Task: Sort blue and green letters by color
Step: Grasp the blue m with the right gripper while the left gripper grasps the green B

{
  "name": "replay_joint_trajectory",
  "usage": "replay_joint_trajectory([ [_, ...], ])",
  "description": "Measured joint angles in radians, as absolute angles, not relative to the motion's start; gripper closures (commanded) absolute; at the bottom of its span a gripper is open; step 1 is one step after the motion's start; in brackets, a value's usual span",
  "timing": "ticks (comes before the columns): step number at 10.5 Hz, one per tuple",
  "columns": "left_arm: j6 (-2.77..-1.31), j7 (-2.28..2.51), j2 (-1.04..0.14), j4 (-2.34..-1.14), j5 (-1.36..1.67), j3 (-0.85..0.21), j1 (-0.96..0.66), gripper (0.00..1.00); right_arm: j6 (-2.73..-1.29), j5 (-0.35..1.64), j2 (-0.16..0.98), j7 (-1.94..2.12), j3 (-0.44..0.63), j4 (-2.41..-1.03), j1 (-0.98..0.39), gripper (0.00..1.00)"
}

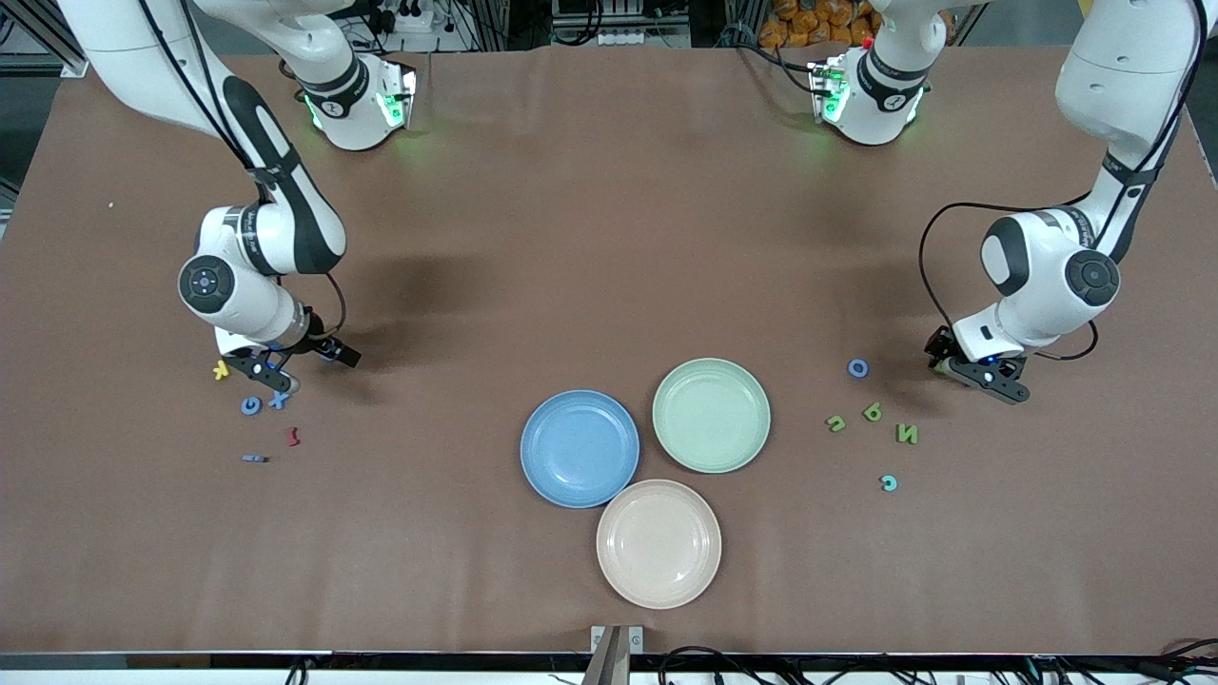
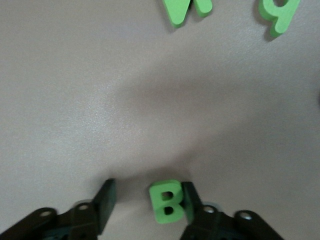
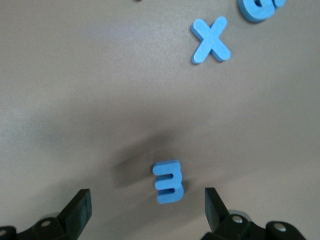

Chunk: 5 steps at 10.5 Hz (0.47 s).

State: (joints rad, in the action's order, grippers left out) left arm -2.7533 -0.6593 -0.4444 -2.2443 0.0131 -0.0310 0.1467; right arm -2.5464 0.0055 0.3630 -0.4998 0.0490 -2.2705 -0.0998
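Green B (image 2: 166, 201) – touching one finger, left pincer (image 2: 145, 202).

Front view: green B (image 2: 166, 201) hidden under left gripper (image 1: 980, 373); blue m (image 3: 168, 181) hidden under right gripper (image 1: 276, 366).
Left wrist view: two green letters cut off by frame edge, one (image 2: 187, 10) showing lower strokes only, other (image 2: 277, 15) partly out of frame; identity of both unclear.
Right wrist view: round blue letter (image 3: 260, 9) cropped at edge, letter unreadable.
Front view: small blue piece (image 1: 254, 459) on surface too small to read.
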Motion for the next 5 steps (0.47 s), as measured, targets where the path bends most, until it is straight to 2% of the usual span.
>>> replay_joint_trajectory([
  [5,-2.754,-0.661,-0.421,-2.262,0.013,-0.027,0.127,1.00,-2.562,0.006,0.383,-0.422,0.053,-2.271,-0.075,0.00],
])
